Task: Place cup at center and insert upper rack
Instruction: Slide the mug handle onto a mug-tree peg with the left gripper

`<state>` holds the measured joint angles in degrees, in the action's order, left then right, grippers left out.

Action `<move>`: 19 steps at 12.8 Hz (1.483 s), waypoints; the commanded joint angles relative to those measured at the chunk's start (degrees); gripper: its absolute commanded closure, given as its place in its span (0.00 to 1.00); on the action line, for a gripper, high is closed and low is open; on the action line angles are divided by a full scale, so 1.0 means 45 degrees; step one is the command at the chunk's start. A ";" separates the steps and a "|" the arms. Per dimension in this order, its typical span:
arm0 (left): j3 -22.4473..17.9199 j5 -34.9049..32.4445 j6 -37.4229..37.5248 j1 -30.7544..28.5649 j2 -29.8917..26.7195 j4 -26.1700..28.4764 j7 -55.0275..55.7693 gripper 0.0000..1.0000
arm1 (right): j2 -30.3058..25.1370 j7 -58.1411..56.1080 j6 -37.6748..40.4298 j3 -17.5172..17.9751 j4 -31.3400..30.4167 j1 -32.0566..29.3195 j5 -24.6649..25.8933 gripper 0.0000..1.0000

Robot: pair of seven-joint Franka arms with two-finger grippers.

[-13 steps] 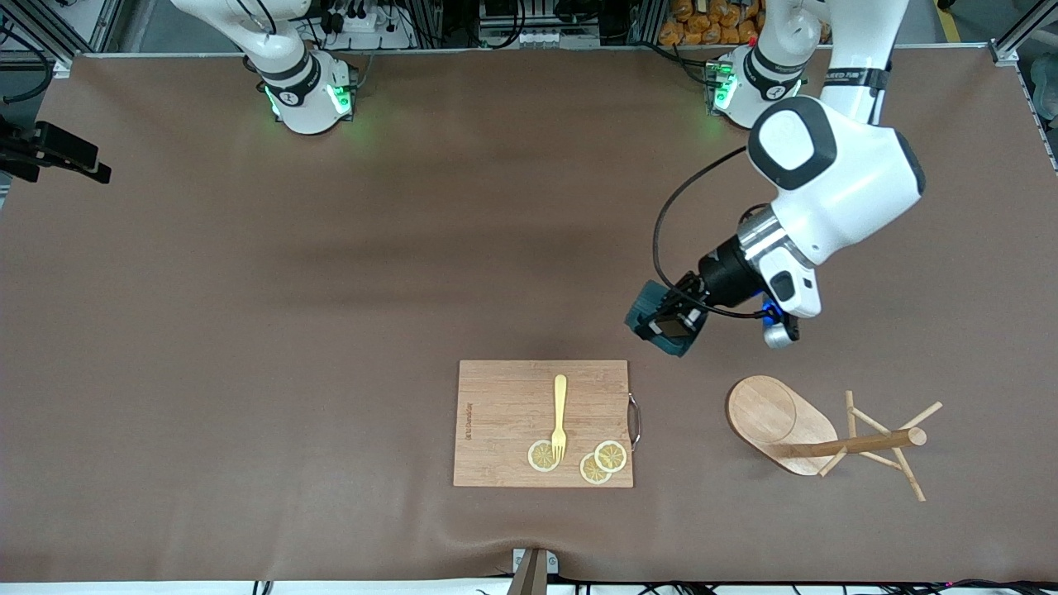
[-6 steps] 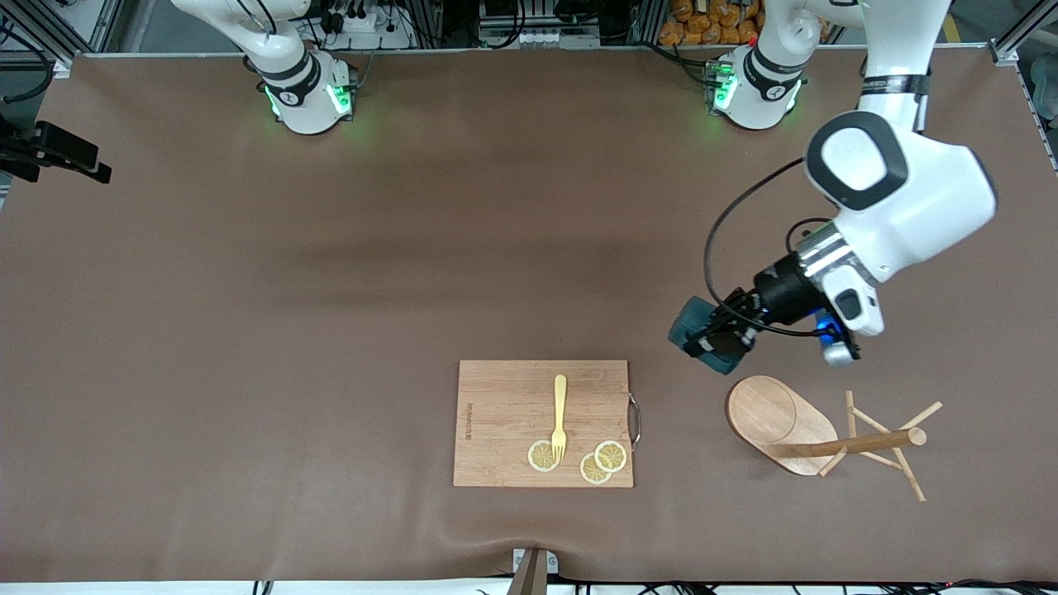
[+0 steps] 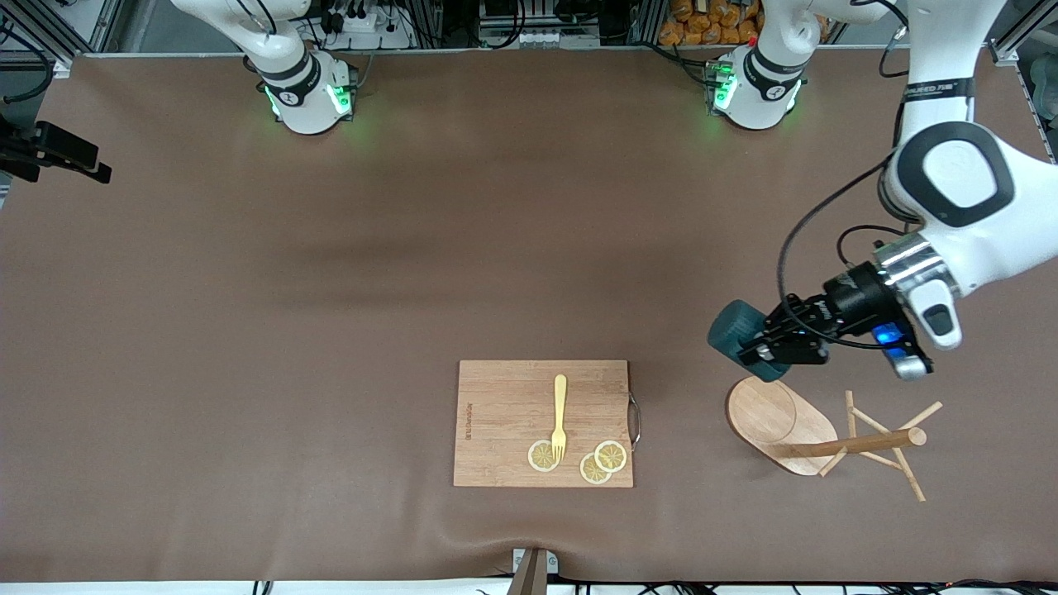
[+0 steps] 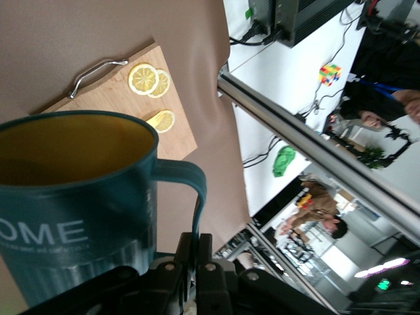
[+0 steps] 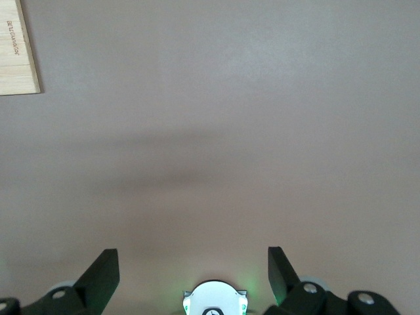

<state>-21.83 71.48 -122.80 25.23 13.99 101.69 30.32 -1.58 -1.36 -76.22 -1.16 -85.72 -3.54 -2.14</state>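
Since the earlier frames, the left gripper (image 3: 764,349) has carried the cup (image 3: 738,333) toward the left arm's end of the table; you now find it at the right of the front view, in the air just over the edge of the mug tree's oval base (image 3: 777,420); the jaws are clamped on the cup's handle (image 4: 192,190), as the left wrist view confirms. Note that the teal cup (image 4: 75,197) is held on its side, its yellowish interior showing in that view.

Observe the mug tree (image 3: 831,436) standing upright at the lower right of the front view, its pole (image 3: 860,445) and pegs raised above the table (image 3: 331,289); the cutting board (image 3: 512,413) sits at lower centre, bearing a yellow fork (image 3: 559,416) and three lemon slices (image 3: 610,455).

The right arm waits at the upper left of the front view; the right gripper (image 5: 193,266) has its jaws apart over bare table.
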 commanded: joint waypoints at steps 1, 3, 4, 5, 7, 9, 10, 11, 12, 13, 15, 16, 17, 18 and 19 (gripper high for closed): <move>0.0105 0.1259 0.0860 -0.0838 0.0230 -0.0371 -0.0409 1.00 | 0.0117 0.0087 0.0219 -0.0016 0.0318 0.0065 0.0144 0.00; 0.0105 0.1848 0.1990 -0.1696 0.0522 -0.0371 -0.1324 1.00 | 0.0117 0.0087 0.0219 -0.0016 0.0318 0.0046 0.0164 0.00; 0.0105 0.2218 0.2499 -0.2068 0.0697 -0.0371 -0.1909 1.00 | 0.0117 0.0087 0.0219 -0.0016 0.0318 0.0045 0.0164 0.00; 0.0105 0.2415 0.2852 -0.2284 0.0815 -0.0390 -0.2398 1.00 | 0.0117 0.0087 0.0219 -0.0016 0.0318 0.0045 0.0144 0.00; 0.0105 0.3174 0.3282 -0.2695 0.1089 -0.0390 -0.2676 1.00 | 0.0117 0.0087 0.0219 -0.0016 0.0318 0.0065 0.0144 0.00; 0.0105 0.3588 0.3383 -0.2852 0.1207 -0.0371 -0.3104 1.00 | 0.0117 0.0087 0.0219 -0.0016 0.0318 0.0065 0.0164 0.00; 0.0124 0.3763 0.3499 -0.3162 0.1323 -0.0390 -0.3164 1.00 | 0.0117 0.0087 0.0219 -0.0016 0.0318 0.0046 0.0164 0.00; 0.0125 0.4210 0.3790 -0.3262 0.1498 -0.0410 -0.3165 1.00 | 0.0117 0.0087 0.0219 -0.0016 0.0318 0.0045 0.0164 0.00; 0.0105 0.4582 0.3928 -0.3360 0.1558 -0.0391 -0.3377 1.00 | 0.0117 0.0087 0.0219 -0.0016 0.0318 0.0045 0.0164 0.00; 0.0124 0.4663 0.4104 -0.3476 0.1558 -0.0390 -0.3727 1.00 | 0.0098 0.0087 0.0219 -0.0016 0.0318 0.0045 0.0164 0.00; 0.0125 0.4915 0.4592 -0.3751 0.1772 -0.0390 -0.3925 1.00 | 0.0098 0.0087 0.0219 -0.0016 0.0318 0.0026 0.0164 0.00; 0.0105 0.5053 0.4710 -0.3790 0.1967 -0.0390 -0.4100 1.00 | 0.0098 0.0087 0.0219 -0.0016 0.0318 0.0026 0.0164 0.00; 0.0124 0.5247 0.4827 -0.4042 0.2065 -0.0390 -0.4605 1.00 | 0.0098 0.0067 0.0219 -0.0035 0.0318 0.0006 0.0164 0.00; 0.0125 0.5443 0.5060 -0.4121 0.2260 -0.0390 -0.4938 1.00 | 0.0098 0.0087 0.0219 -0.0035 0.0318 0.0026 0.0164 0.00; 0.0125 0.5561 0.5352 -0.4238 0.2358 -0.0410 -0.5116 1.00 | 0.0098 0.0087 0.0219 -0.0016 0.0318 0.0026 0.0164 0.00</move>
<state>-21.80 94.25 -101.62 7.75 22.92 101.17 9.63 -1.58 -1.36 -76.22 -1.27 -85.69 -3.55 -2.14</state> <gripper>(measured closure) 0.943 0.000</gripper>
